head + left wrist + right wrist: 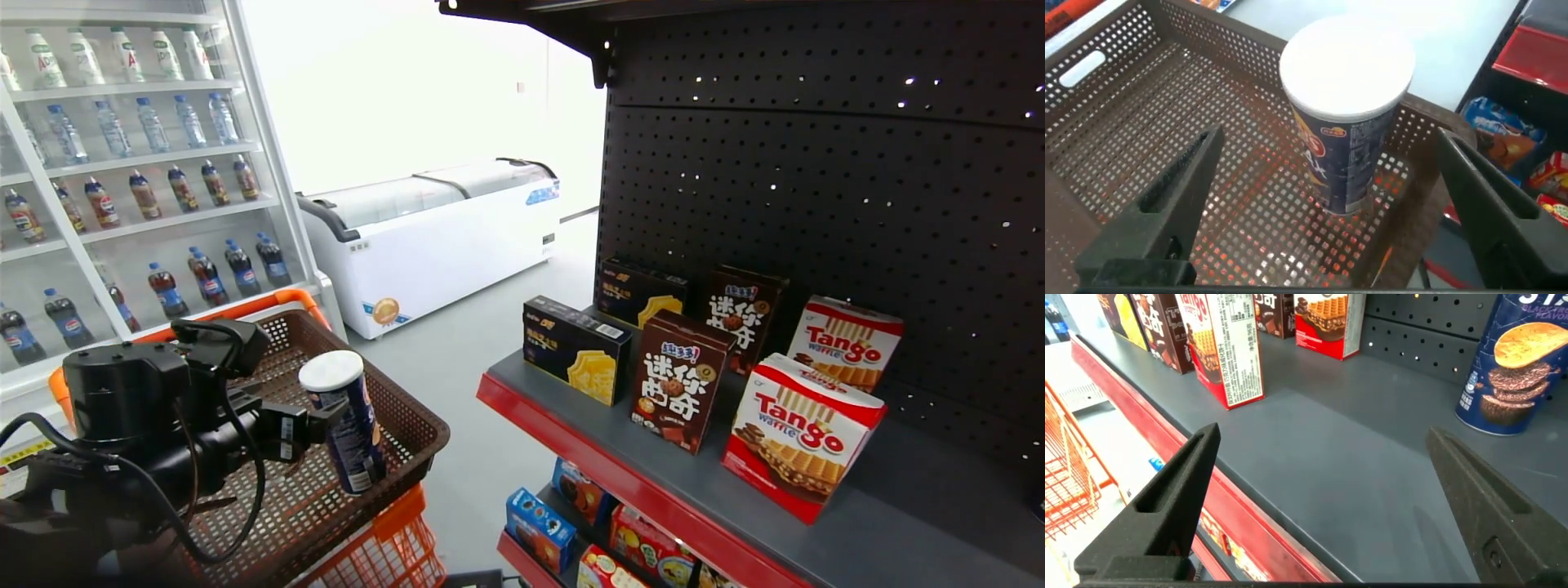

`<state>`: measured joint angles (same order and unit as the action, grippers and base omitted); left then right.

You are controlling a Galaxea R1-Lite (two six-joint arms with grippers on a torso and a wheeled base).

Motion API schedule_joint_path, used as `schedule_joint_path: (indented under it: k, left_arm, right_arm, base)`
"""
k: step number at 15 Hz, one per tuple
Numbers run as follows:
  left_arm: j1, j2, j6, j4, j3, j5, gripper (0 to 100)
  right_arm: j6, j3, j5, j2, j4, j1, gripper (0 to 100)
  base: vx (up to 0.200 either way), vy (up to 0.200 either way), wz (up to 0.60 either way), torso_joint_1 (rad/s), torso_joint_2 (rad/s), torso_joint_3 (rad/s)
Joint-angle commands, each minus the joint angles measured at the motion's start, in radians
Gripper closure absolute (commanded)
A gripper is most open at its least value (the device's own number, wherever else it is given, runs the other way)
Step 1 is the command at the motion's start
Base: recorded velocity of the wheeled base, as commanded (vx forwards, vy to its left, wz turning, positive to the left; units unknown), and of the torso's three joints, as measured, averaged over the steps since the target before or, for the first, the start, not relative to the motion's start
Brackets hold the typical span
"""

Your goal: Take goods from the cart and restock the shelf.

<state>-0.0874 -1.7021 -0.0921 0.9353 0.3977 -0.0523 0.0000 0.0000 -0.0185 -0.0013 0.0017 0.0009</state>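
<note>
Can point(1507, 367) on shelf point(1355, 457), top cropped

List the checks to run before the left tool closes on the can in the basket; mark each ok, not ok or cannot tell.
1. Left tool open: ok.
2. Dark blue cylindrical can with white lid between its fingers: ok.
3. Can standing in brown perforated plastic basket: ok.
4. Fingers level with the can's middle: cannot tell.
5. Bare room on grey shelf board: ok.
6. Right tool open, over the shelf: ok.
</note>
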Motion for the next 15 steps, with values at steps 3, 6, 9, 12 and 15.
schedule_joint_path:
  k: [3, 6, 9, 12, 15]
  left_arm:
    - [0.0, -0.163, -0.001, 0.129, -0.014, -0.003, 0]
    - [-0.008, -0.249, -0.001, 0.232, -0.014, -0.006, 0]
    - [-0.014, -0.31, -0.001, 0.284, -0.003, -0.006, 0]
    - [-0.014, -0.389, -0.001, 0.367, 0.0, -0.035, 0]
    - [-0.014, -0.43, -0.001, 0.412, 0.0, -0.061, 0]
  right_arm:
    - [0.0, 0.0, -0.001, 0.001, 0.0, 0.001, 0]
    - [0.0, 0.0, -0.001, 0.001, 0.0, 0.001, 0]
    - [0.0, 0.0, 0.0, 0.001, 0.0, 0.001, 0]
    - [0.0, 0.0, 0.0, 0.001, 0.0, 0.001, 0]
    - [0.0, 0.0, -0.001, 0.001, 0.0, 0.001, 0]
  base:
    - [0.0, 0.0, 0.0, 0.0, 0.0, 0.0]
    - [0.0, 0.0, 0.0, 0.0, 0.0, 0.0]
    - [0.0, 0.0, 0.0, 0.0, 0.0, 0.0]
    - [0.0, 0.0, 0.0, 0.0, 0.0, 0.0]
    - [0.0, 0.0, 0.0, 0.0, 0.0, 0.0]
